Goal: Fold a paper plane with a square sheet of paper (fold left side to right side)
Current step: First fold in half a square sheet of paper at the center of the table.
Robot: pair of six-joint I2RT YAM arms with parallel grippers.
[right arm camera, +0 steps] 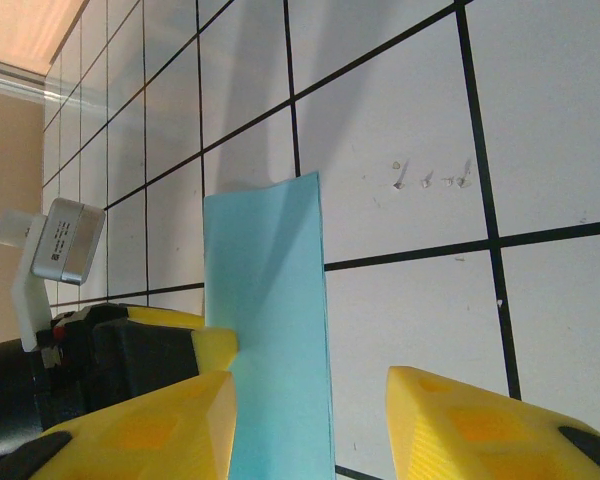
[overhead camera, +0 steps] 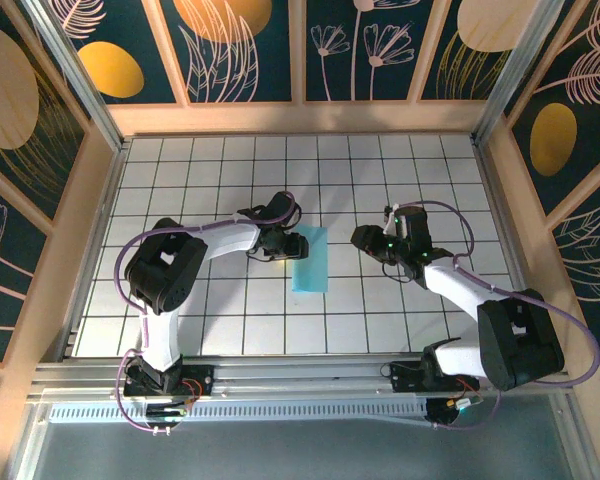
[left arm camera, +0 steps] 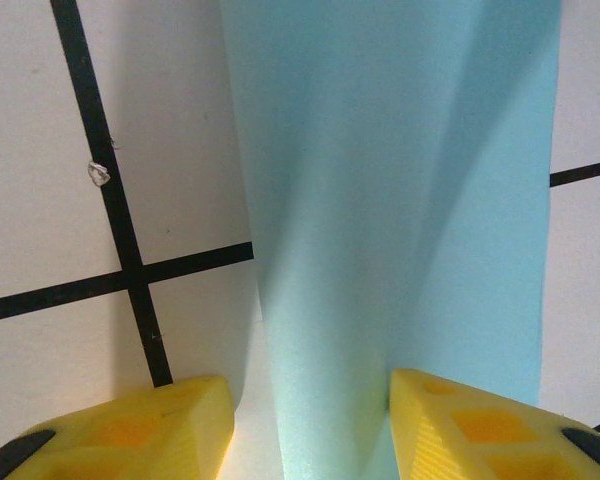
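On the bench (overhead camera: 200,180), folded paper (overhead camera: 309,259) lies flat; left claw (overhead camera: 294,243), spread, straddles its edge, likely firming the crease; right claw (overhead camera: 362,239) spread nearby.

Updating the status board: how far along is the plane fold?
Done: the square sheet of paper lies as a narrow half-width strip, so the left-to-right fold looks made. In hand: the left gripper straddles its edge, open, where the paper bows up; the right gripper is open, short of it. Left: pressing the crease flat, then every nose and wing fold.
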